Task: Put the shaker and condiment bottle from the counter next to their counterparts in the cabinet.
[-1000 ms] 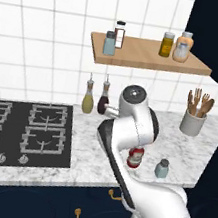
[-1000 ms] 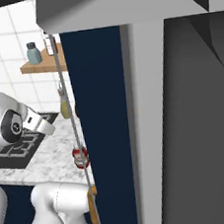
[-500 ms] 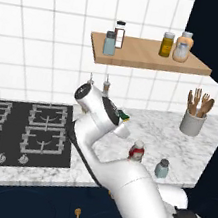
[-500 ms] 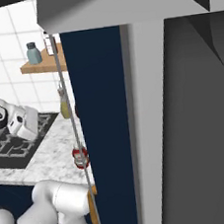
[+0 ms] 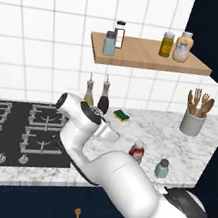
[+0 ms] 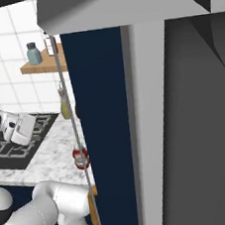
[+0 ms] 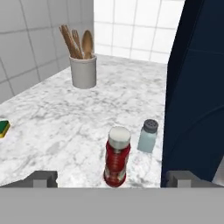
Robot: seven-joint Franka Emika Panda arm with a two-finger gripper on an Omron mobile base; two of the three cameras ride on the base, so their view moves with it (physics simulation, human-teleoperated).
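Two-finger gripper (image 7: 112,181): dark tips set wide apart, nothing held, low over white-grey marbled counter (image 7: 65,118). Small red condiment bottle with white label and pale cap (image 7: 117,156): upright, ahead of the tips. Squat pale blue-grey shaker, grey cap (image 7: 147,136): just beside. Light-brown wooden shelf (image 5: 150,60): above. Step, apparently: approach to bottle; next calls for advancing, then closing.
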